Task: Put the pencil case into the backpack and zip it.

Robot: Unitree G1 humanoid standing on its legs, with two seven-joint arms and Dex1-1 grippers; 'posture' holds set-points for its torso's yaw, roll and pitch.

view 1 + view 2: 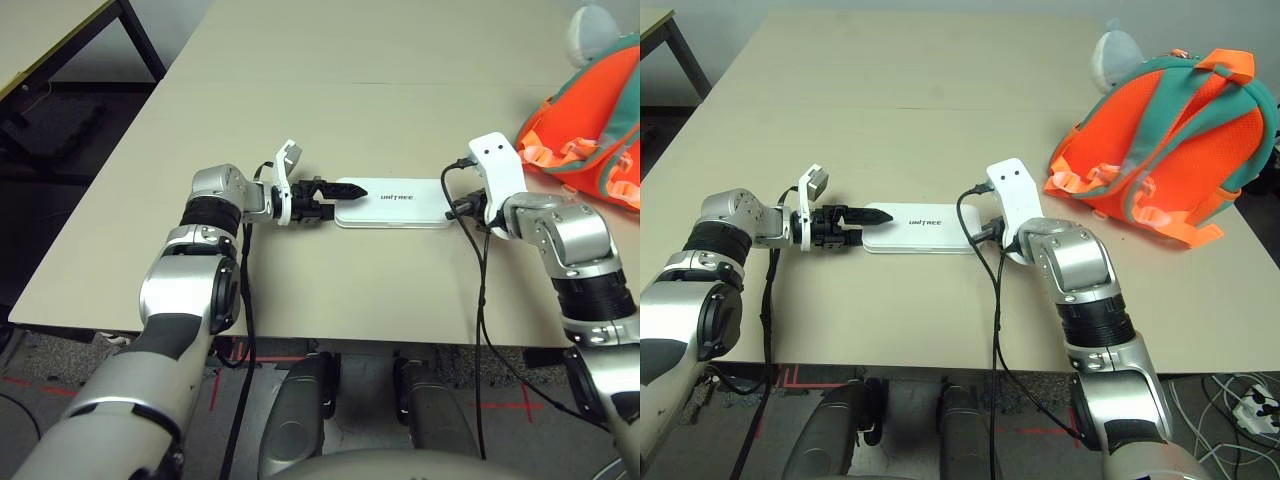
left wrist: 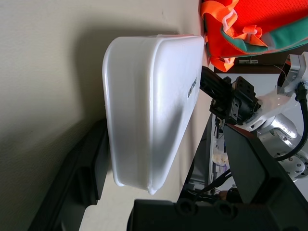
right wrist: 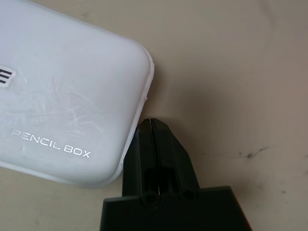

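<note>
The white pencil case (image 1: 395, 203) lies flat on the table in front of me, "unitree" lettering up. My left gripper (image 1: 345, 200) is open, its two black fingers straddling the case's left end; in the left wrist view one finger (image 2: 91, 168) lies against the case (image 2: 149, 106) and the other (image 2: 255, 168) stands off it. My right gripper (image 3: 151, 122) is shut, its tip touching the edge of the case (image 3: 62, 86) near a corner at the right end. The orange and teal backpack (image 1: 1160, 150) lies straps-up at the far right, its opening hidden.
A grey plush charm (image 1: 1115, 50) sticks out behind the backpack. The tan table (image 1: 350, 80) stretches far back; its front edge runs just below my arms. Another table (image 1: 50, 30) stands at the far left. Black cables (image 1: 995, 300) hang from my right wrist.
</note>
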